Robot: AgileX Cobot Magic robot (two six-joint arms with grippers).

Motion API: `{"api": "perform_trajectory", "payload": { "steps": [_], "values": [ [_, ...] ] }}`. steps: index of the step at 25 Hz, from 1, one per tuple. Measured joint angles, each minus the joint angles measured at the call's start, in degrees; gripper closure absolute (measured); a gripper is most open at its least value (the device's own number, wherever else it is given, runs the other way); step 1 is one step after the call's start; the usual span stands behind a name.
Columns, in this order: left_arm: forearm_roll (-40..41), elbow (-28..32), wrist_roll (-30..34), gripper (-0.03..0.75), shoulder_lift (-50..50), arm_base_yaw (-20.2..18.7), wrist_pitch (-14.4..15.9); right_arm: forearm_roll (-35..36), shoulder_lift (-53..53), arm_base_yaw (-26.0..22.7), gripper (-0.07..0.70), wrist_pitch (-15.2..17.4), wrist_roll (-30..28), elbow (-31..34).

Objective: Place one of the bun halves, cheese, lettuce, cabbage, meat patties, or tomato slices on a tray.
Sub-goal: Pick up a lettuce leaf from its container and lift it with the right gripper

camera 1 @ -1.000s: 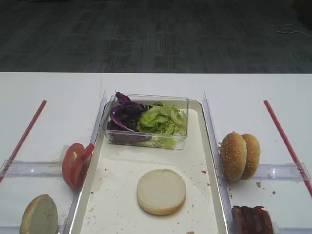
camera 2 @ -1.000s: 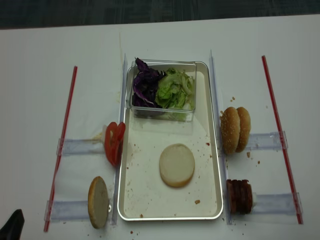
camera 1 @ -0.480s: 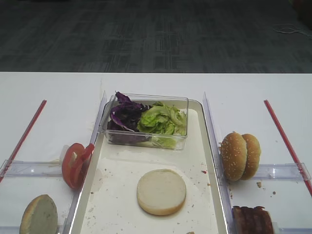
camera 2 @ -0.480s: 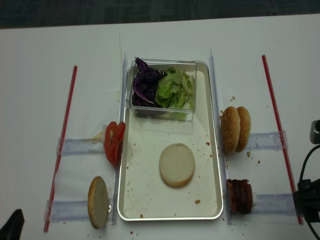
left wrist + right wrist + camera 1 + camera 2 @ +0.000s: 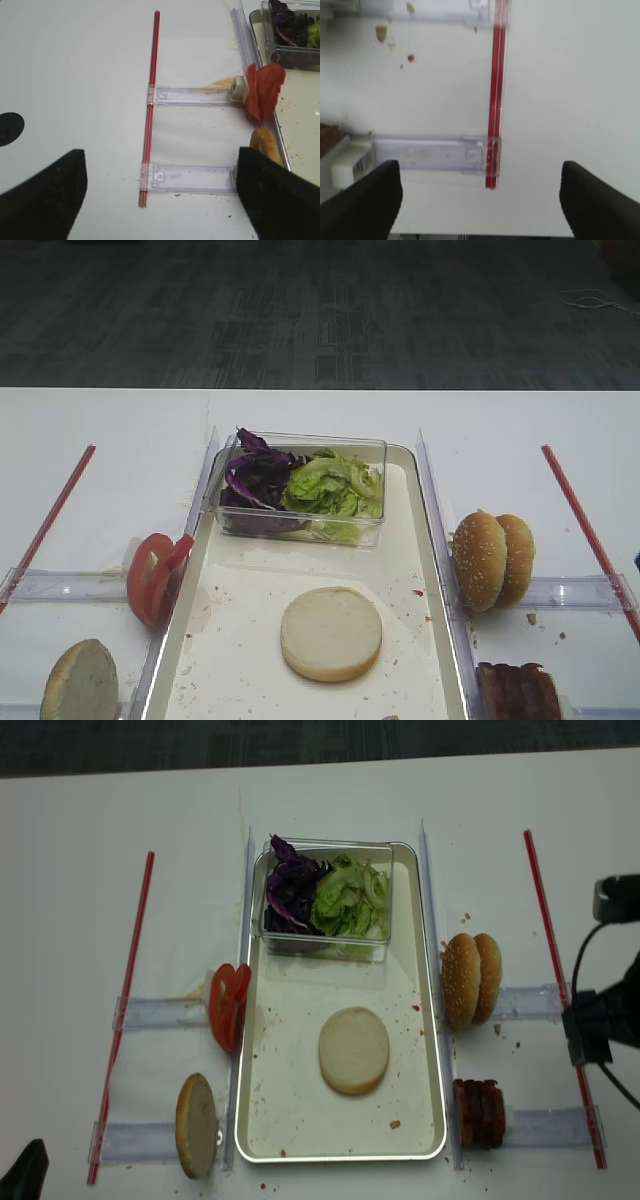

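Observation:
A pale bun half (image 5: 354, 1050) lies cut face up on the off-white tray (image 5: 262, 1115). The clear tub at the tray's far end holds lettuce (image 5: 350, 900) and purple cabbage (image 5: 290, 892). Tomato slices (image 5: 228, 1005) and another bun half (image 5: 197, 1124) stand on edge left of the tray. To its right stand sesame bun halves (image 5: 471, 978) and meat patties (image 5: 479, 1113). Cheese is out of view. My right gripper (image 5: 480, 210) is open and empty above the red strip (image 5: 495, 100), right of the patties. My left gripper (image 5: 160, 200) hangs open and empty to the near left of the left holders.
Red strips (image 5: 125, 1010) and clear plastic holders (image 5: 160, 1013) border both sides of the tray. The right arm (image 5: 603, 1020) with its cable is at the right edge, and a black tip of the left arm (image 5: 25, 1165) is at the bottom left corner. Crumbs dot the tray.
The right arm has come into the overhead view from the right edge and moved further in and up the table. The left arm and the food have not moved.

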Motion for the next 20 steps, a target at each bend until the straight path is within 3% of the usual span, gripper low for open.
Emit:
{"api": "perform_trajectory", "payload": {
  "steps": [8,14,20],
  "values": [
    [0.0,0.0,0.0,0.12,0.0,0.0,0.0,0.0,22.5,0.0,-0.032,-0.2,-1.0,-21.7],
    [0.0,0.0,0.0,0.12,0.0,0.0,0.0,0.5,35.6,0.0,-0.032,2.3,-1.3,-37.1],
    [0.0,0.0,0.0,0.12,0.0,0.0,0.0,1.4,43.1,0.0,-0.032,4.8,-1.4,-47.7]
  ]
}}
